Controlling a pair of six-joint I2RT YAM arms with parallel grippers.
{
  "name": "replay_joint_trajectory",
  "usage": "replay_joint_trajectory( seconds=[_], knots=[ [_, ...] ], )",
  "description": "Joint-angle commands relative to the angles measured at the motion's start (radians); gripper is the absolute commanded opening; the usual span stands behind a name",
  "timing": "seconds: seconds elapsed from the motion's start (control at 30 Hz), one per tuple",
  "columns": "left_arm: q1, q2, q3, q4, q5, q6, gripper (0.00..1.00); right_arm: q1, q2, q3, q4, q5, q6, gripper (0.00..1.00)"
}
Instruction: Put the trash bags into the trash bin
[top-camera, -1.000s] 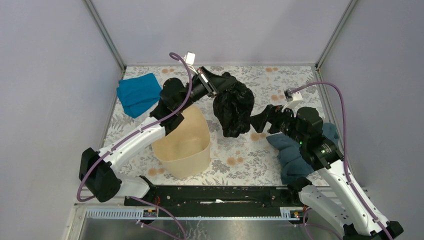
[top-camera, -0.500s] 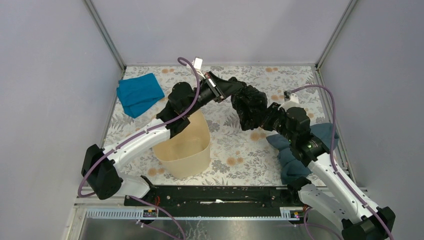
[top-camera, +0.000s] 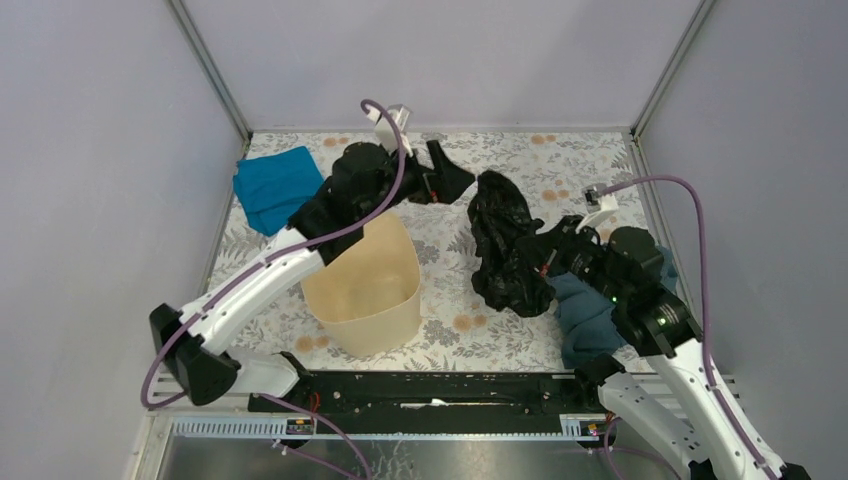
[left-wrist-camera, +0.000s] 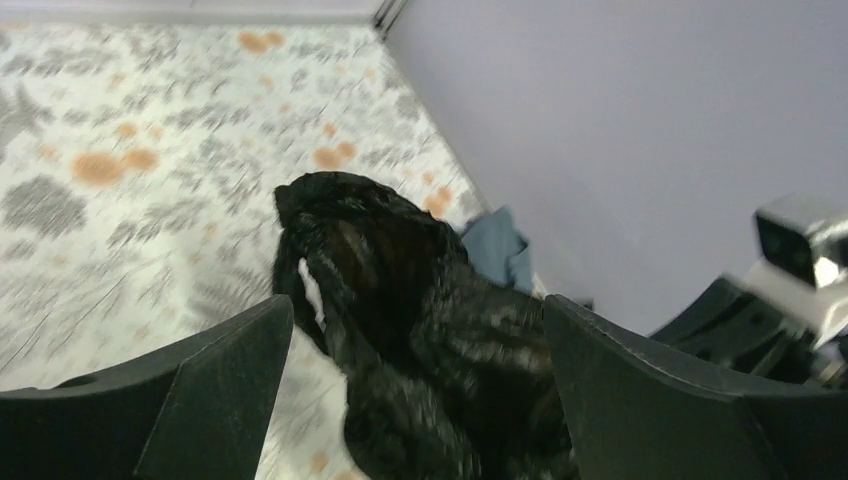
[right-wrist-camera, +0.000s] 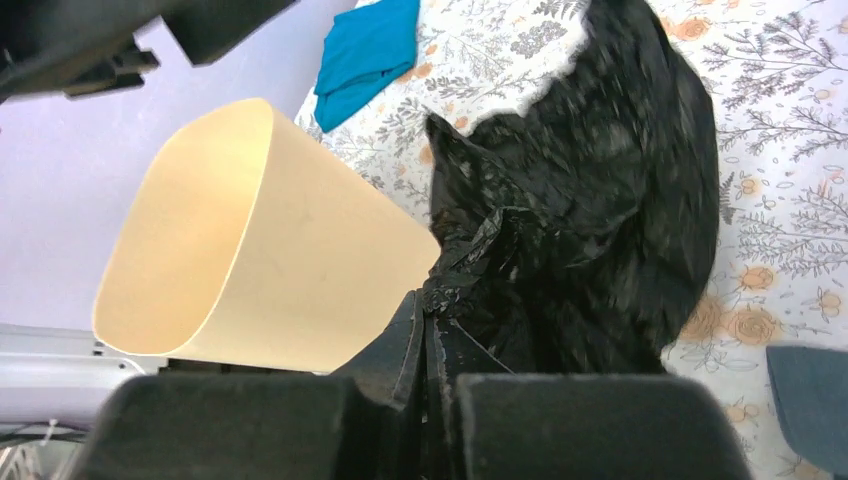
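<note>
Seen from above, with 12 o'clock on the side away from my bases, the thin glossy black plastic trash bag (top-camera: 503, 240) is at 3 o'clock from the middle of the floral-patterned table (top-camera: 445, 300). It is crumpled into a long shape. Its long axis goes from 12 o'clock to about 5 o'clock, with the far end pointing to the back wall and the near end pointing to my right arm. I cannot tell if it lies flat on the table or is a little lifted.

My right gripper (right-wrist-camera: 422, 315) is closed and pinches a twisted fold of the bag at its 4 o'clock side. My left gripper (top-camera: 455, 175) has its jaws wide apart and holds nothing. It is at 10 o'clock from the bag's far end, near it but not touching.

The beige plastic trash bin with the rounded-square rim (top-camera: 365, 285) stands at 8 o'clock from the bag, apart from it, and my left arm passes over its far edge. A bright blue cloth (top-camera: 275, 185) lies at 10 o'clock. A dark blue-grey cloth (top-camera: 585, 315) lies at 4 o'clock, just beside the bag's near end.
</note>
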Motion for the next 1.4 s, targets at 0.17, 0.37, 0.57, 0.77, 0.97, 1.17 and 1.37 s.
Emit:
replay_joint_trajectory(
  seconds=[0.17, 0.37, 0.57, 0.77, 0.97, 1.17, 1.37],
  knots=[
    [0.155, -0.19, -0.185, -0.086, 0.117, 0.067, 0.99, -0.001, 0.107, 0.031, 0.191, -0.148, -0.154, 0.0],
    [0.296, -0.193, -0.224, 0.03, 0.377, 0.024, 0.99, -0.002, 0.099, 0.151, 0.184, -0.18, -0.219, 0.0],
    [0.463, -0.122, -0.256, 0.235, 0.614, -0.153, 0.99, -0.001, 0.149, 0.229, 0.348, -0.303, -0.266, 0.0],
    [0.602, -0.054, -0.282, 0.408, 0.744, -0.329, 0.99, -0.001, 0.367, 0.354, 0.576, -0.381, -0.172, 0.0],
    [0.609, -0.081, -0.263, 0.244, 0.674, -0.215, 0.99, -0.001, 0.466, 0.264, 0.745, -0.336, 0.058, 0.0],
    [0.597, -0.094, -0.214, 0.065, 0.508, -0.044, 0.99, -0.002, 0.311, 0.054, 0.351, -0.006, 0.103, 0.0],
    [0.415, -0.04, -0.147, -0.032, 0.289, 0.079, 0.99, -0.003, 0.215, -0.074, -0.162, 0.464, 0.111, 0.0]
  ],
)
